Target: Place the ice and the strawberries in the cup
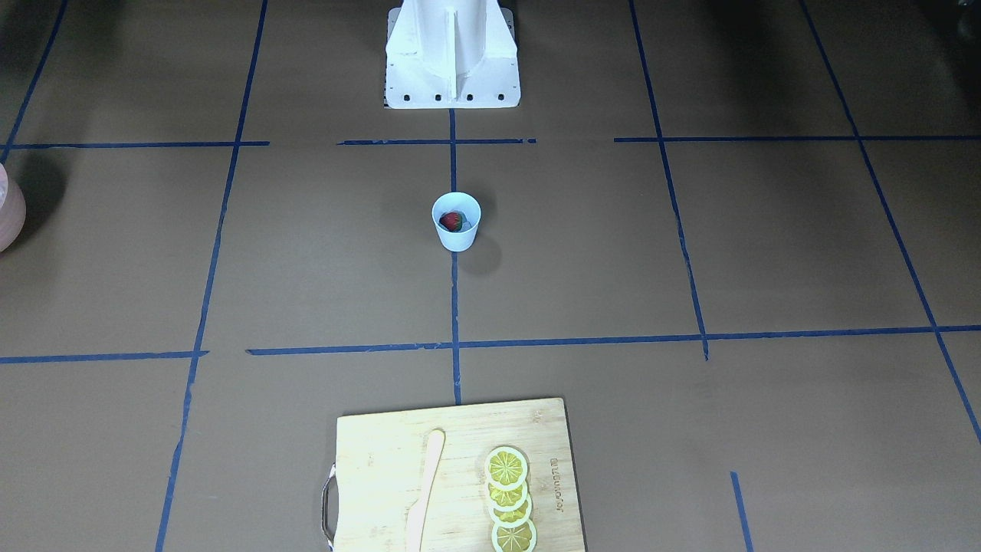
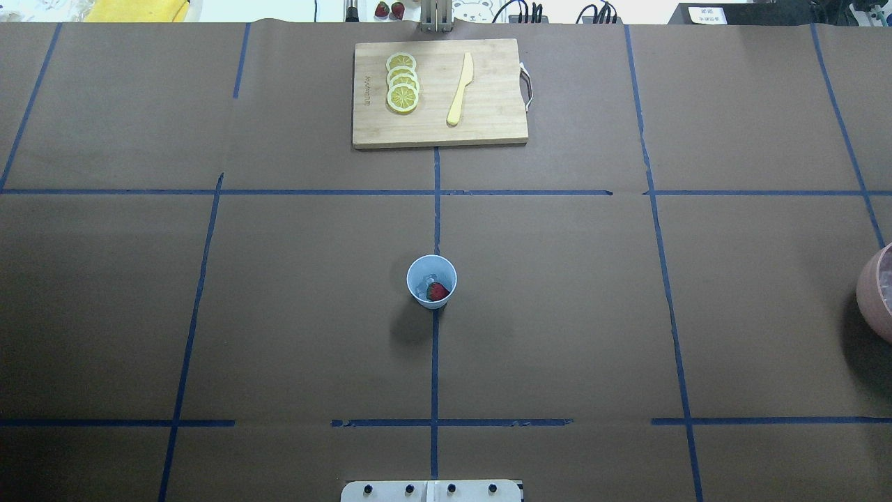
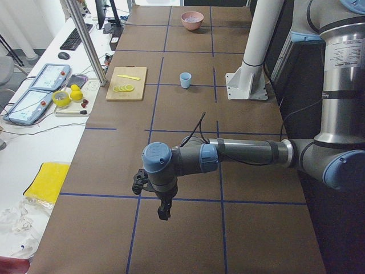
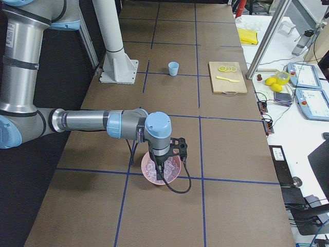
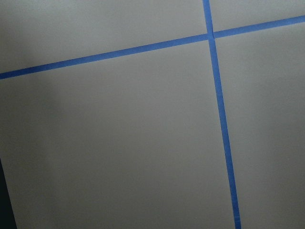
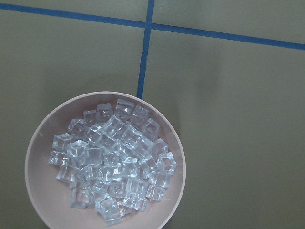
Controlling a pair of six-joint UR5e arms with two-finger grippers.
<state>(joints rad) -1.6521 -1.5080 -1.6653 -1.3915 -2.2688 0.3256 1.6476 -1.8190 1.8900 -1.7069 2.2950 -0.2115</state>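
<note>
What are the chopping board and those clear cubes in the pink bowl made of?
The board looks like bamboo or pale wood: matt, faint grain lines. The cubes look like glossy clear plastic, glass or real ice: sharp edges, bright glints; I cannot tell which.

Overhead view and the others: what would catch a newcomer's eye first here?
The light blue cup stands alone in the middle of the table with a red strawberry inside. The pink bowl heaped with clear ice cubes fills the right wrist view, and a cutting board with lemon slices and a knife lies at the far edge.
</note>
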